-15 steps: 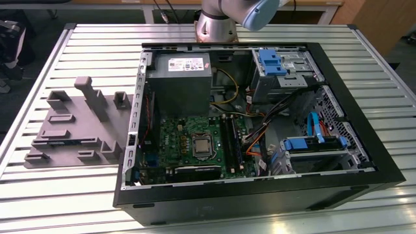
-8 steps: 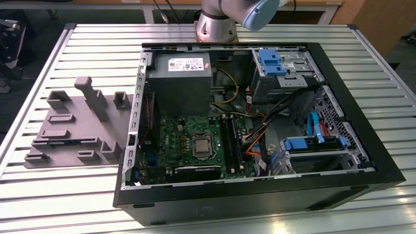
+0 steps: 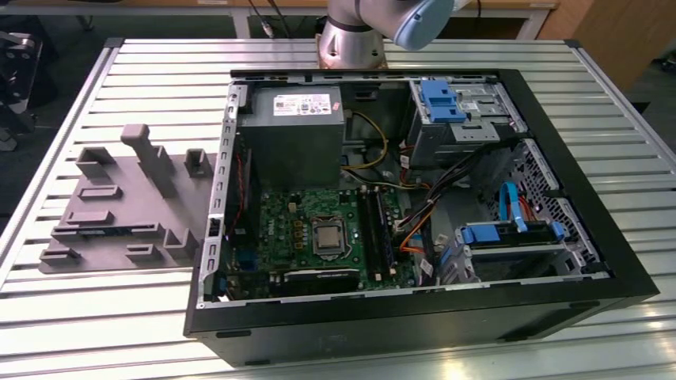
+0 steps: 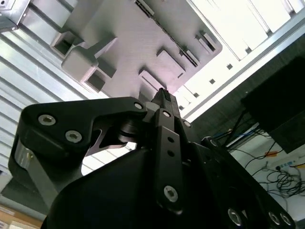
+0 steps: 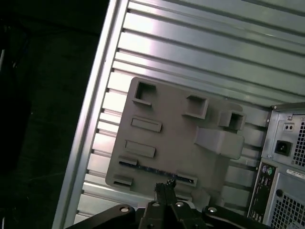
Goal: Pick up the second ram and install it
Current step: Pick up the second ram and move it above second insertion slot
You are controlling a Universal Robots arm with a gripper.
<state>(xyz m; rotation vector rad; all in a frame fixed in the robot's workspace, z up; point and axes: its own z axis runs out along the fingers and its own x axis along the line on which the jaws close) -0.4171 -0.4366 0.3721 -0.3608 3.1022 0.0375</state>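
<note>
1. Pick-up step, by the look of it, with nothing lifted yet: ram (image 5: pixel 152 169) seated as a thin dark strip in a groove of the grey fixture (image 3: pixel 138 207), toward the exterior view's left, just beside the open case (image 3: pixel 423 321) on the slatted table (image 3: pixel 106 332).
2. In both wrist views, gripper (image 5: pixel 165 183) still high and off to one side of that groove, well apart from the ram, fingers pressed together and pinching nothing.
3. Toward the middle of the exterior view, inside the case, green motherboard (image 3: pixel 280 229) with its black slots (image 3: pixel 378 226), well apart from the fixture. Impossible to tell whether a stick already sits in one.
4. Called for by the grasp, in all likelihood: fingers spread wider than the thin board, turned to close on its two flat faces, then brought straight down over it. Little room for error, with the fixture's walls close along the strip. A skewed approach risks a tilted stick, or a nudge against the fixture instead of a clean pinch.
</note>
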